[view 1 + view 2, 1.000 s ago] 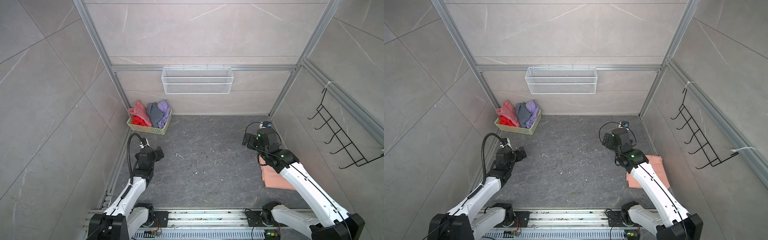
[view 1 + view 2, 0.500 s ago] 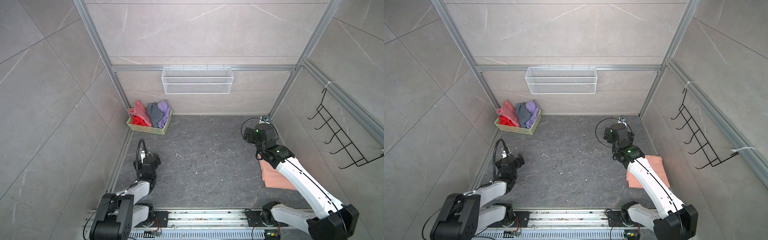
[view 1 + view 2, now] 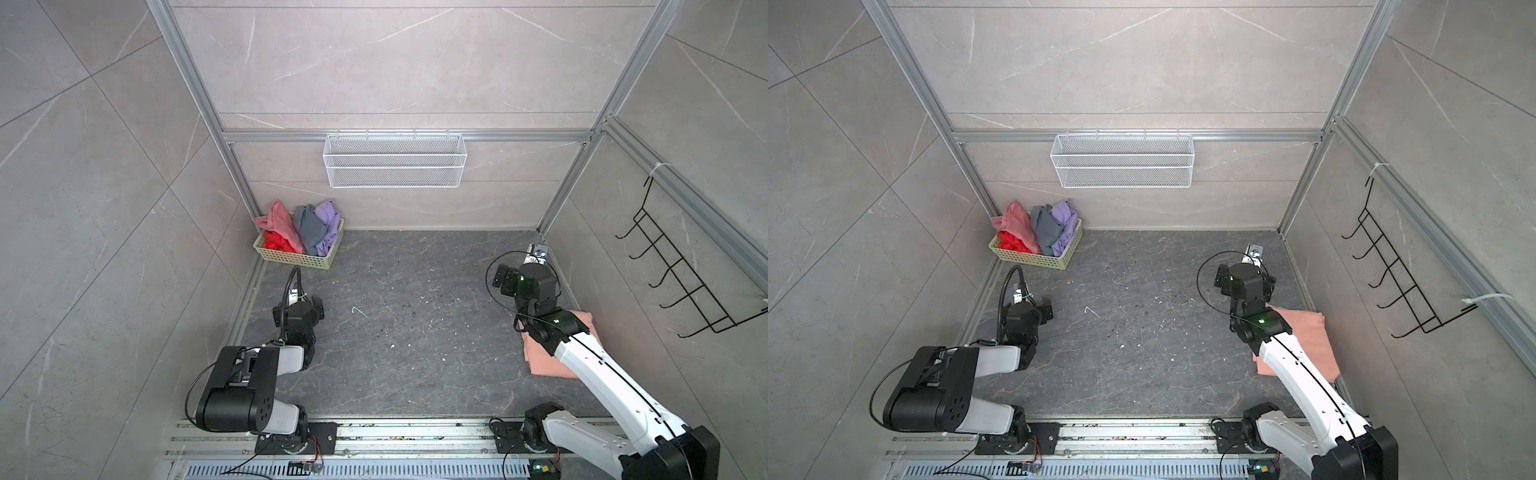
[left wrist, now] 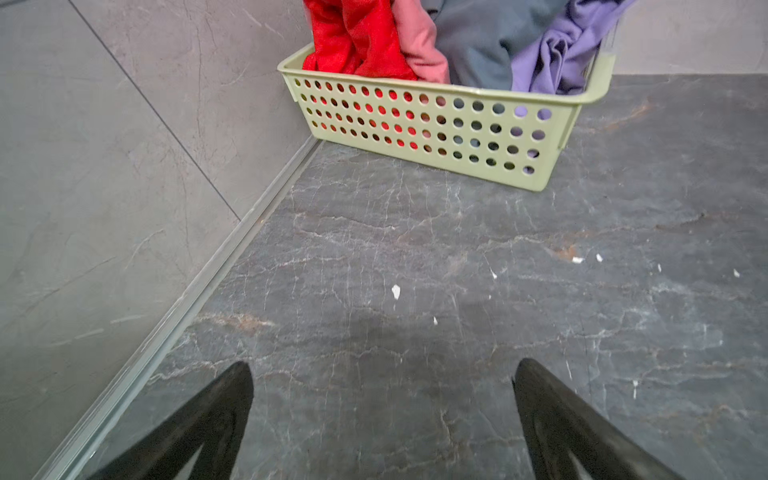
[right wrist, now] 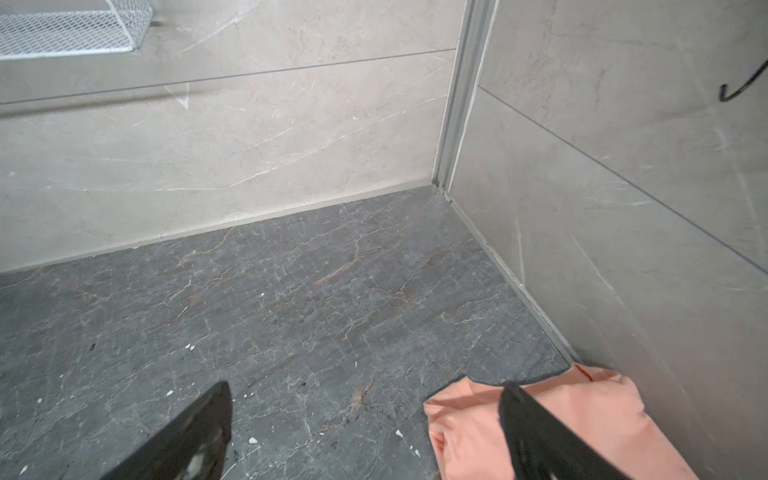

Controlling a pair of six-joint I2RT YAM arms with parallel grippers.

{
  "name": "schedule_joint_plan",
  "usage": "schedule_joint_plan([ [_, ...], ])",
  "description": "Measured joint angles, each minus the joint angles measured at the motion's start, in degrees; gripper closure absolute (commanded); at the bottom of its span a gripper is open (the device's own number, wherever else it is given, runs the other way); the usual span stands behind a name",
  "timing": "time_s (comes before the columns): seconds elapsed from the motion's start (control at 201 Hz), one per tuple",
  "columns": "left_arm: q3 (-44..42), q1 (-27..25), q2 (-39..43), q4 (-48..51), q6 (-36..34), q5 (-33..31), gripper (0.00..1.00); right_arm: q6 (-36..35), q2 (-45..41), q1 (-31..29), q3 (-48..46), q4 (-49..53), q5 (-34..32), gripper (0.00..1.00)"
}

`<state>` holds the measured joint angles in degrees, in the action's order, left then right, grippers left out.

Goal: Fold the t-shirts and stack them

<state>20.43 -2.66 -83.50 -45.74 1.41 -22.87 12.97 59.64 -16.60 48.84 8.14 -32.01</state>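
Note:
A folded peach-orange t-shirt (image 3: 544,361) (image 3: 1312,336) lies on the dark floor by the right wall, partly under my right forearm. My right gripper (image 3: 505,280) (image 3: 1222,279) hovers open just behind it. In the right wrist view my right gripper (image 5: 365,388) holds nothing, and one finger crosses in front of the peach shirt (image 5: 469,432). Pink (image 3: 278,222), red (image 3: 276,243), grey (image 3: 309,228) and lavender (image 3: 328,220) t-shirts sit crumpled in the yellow-green basket (image 3: 299,259) (image 4: 436,129) at the back left. My left gripper (image 3: 316,306) (image 4: 382,370) is open and empty, low over the floor, facing the basket.
A white wire shelf (image 3: 395,166) hangs on the back wall. A black hook rack (image 3: 681,282) is mounted on the right wall. Both arm bases sit on metal rails (image 3: 374,436) along the front edge. Small white specks (image 4: 395,291) dot the stone floor.
My left arm has folded back toward its base and dropped lower. My right gripper has drifted a little toward the back wall. Both stay open.

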Motion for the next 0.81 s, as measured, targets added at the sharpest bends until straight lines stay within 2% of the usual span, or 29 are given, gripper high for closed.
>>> schedule_joint_plan([
  [0.164,0.26,5.2,-1.66,-1.16,0.98,5.99,0.0,-1.27,-1.36,1.44,-3.08,-2.82,-0.66,0.0],
  [0.448,-0.52,4.92,-2.51,-1.01,1.11,9.35,0.0,-2.19,3.48,10.75,-11.26,-11.3,3.61,0.0],
  [0.697,-0.52,4.92,-2.51,-1.03,1.11,9.64,0.0,-3.67,11.21,11.43,-19.15,-24.57,9.86,0.0],
  [0.806,-0.52,4.92,-2.51,-1.03,1.11,9.68,0.0,-4.66,12.04,11.43,-23.74,-31.04,12.83,0.0],
])
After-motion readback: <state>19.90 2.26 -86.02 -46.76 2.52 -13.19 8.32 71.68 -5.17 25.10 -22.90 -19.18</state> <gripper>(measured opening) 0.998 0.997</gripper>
